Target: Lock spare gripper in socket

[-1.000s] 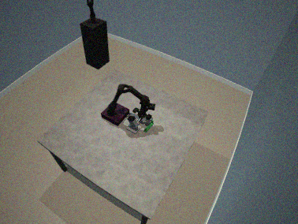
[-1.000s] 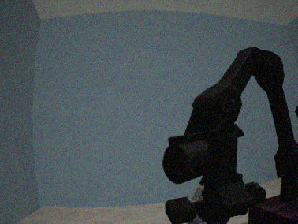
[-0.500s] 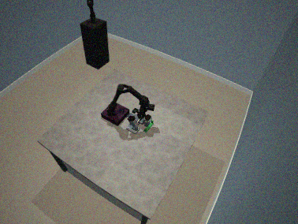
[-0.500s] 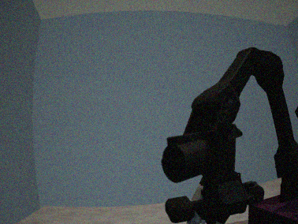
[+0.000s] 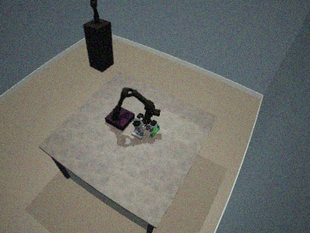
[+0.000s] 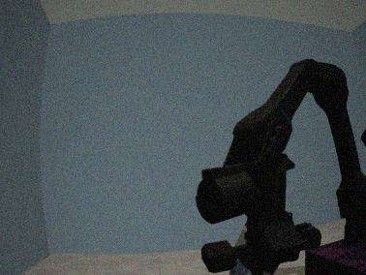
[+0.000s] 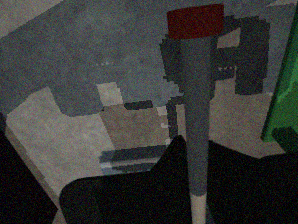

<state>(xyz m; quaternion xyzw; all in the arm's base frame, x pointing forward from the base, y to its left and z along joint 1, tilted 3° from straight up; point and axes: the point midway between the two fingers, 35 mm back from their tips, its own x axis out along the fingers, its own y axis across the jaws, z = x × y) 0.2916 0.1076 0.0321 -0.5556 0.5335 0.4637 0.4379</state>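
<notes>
The lock pin has a red head, a long grey shaft and a pale lower end; it stands lengthwise between the fingers in the wrist view. My gripper is shut on it. In the exterior view the fingertips are near the bottom edge and the pin cannot be made out. A green part stands close beside the gripper, on the right in the wrist view. A light grey part lies on its other side. Which of these is the mount or the spare gripper, and the socket itself, I cannot tell.
The arm stands on a dark purple base close behind the parts. The table has shadows around the gripper. A tall black pillar carrying another dark shape stands beyond the table.
</notes>
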